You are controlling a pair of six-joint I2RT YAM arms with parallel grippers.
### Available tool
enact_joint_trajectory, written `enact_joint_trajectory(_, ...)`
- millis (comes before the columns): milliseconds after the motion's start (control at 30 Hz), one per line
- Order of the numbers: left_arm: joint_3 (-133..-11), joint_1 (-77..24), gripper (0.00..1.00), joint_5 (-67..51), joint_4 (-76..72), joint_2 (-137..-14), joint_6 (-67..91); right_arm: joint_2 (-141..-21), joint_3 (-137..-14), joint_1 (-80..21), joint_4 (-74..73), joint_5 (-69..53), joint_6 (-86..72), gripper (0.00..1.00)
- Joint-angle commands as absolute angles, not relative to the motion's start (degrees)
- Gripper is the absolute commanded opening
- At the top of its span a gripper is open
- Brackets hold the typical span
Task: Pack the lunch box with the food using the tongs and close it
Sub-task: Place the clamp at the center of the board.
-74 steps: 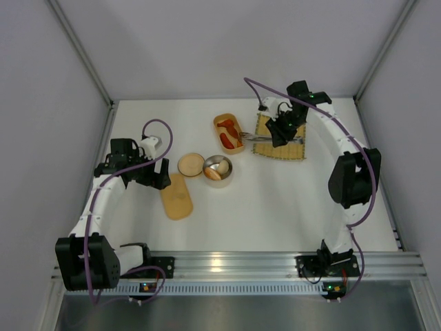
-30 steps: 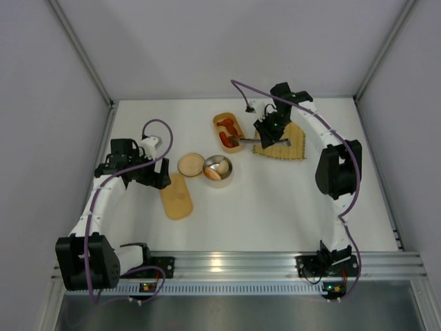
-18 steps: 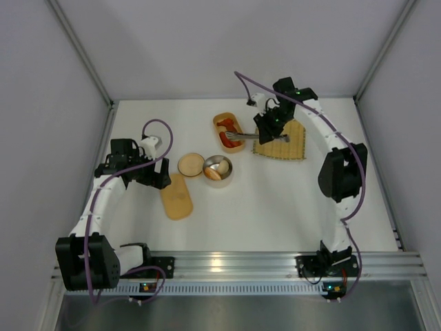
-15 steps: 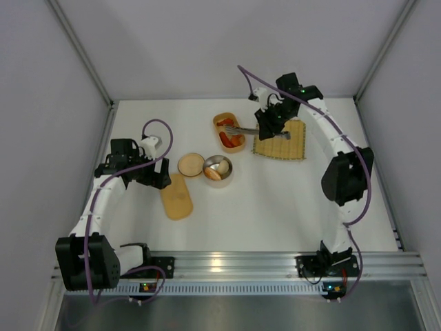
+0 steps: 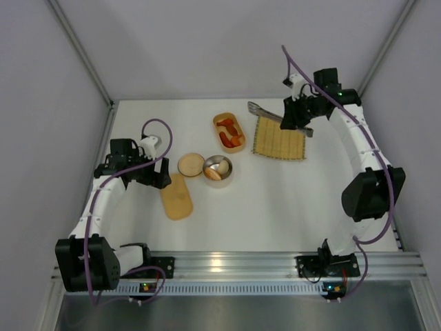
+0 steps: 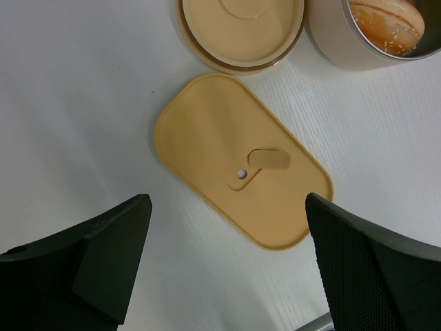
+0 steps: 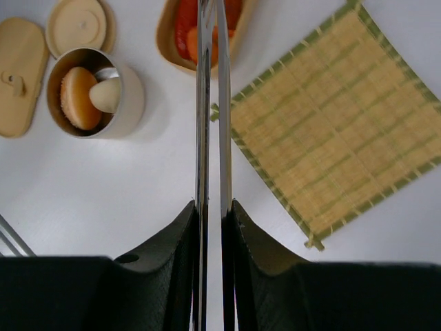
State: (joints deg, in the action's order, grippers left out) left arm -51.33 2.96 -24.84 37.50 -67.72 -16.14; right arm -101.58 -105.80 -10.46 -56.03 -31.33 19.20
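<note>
Your right claw (image 7: 211, 207) is clamped on the tongs (image 7: 210, 103), held high over the mat's (image 7: 331, 124) edge, tips aimed toward the food (image 7: 182, 27) beyond.

tongs (image 7: 203, 124): 1 | woven mat (image 7: 331, 124): 1 | oval box (image 7: 162, 43): 1 | round tin (image 7: 136, 103): 1 | round lid (image 6: 241, 27): 1 | oval lid (image 6: 234, 138): 1 | in tin: brown bun (image 7: 78, 96) 1, cream ball (image 7: 107, 95) 1 | red and orange pieces (image 7: 185, 24) in box: count unclear

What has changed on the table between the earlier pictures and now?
The right claw, still shut on the tongs, drew back toward the far right, carrying their tips off the oval box. The open left claw, the oval lid, round lid, round tin and mat stayed put.
</note>
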Motion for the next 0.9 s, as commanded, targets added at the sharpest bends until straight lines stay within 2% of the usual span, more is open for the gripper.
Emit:
enact_joint_trajectory(0,-53.00,2.90,0.98,-26.89,36.47,-65.83,-15.38,-95.81,-101.35,-3.79,-49.84,-32.08,15.82,0.22)
enact_joint_trajectory(100,-52.82,2.90,0.98,-27.16,36.12,-66.09,-15.38,-94.31,-98.53,-0.62,-50.45,-31.91,17.22,0.22)
enact_joint_trajectory(367,-52.65,2.99,0.98,-25.93,36.04,-66.36,-14.94,-93.43,-93.00,-0.61,-49.49,-28.22,17.05,0.20)
enact_joint_trajectory(700,-52.38,2.90,0.98,-26.28,34.89,-66.62,-14.68,-90.62,-83.06,12.38,-40.44,-24.61,13.54,0.19)
enact_joint_trajectory(867,-52.47,2.99,0.98,-26.46,34.19,-67.41,-14.24,-92.89,-79.98,19.59,-35.51,-22.85,13.80,0.19)
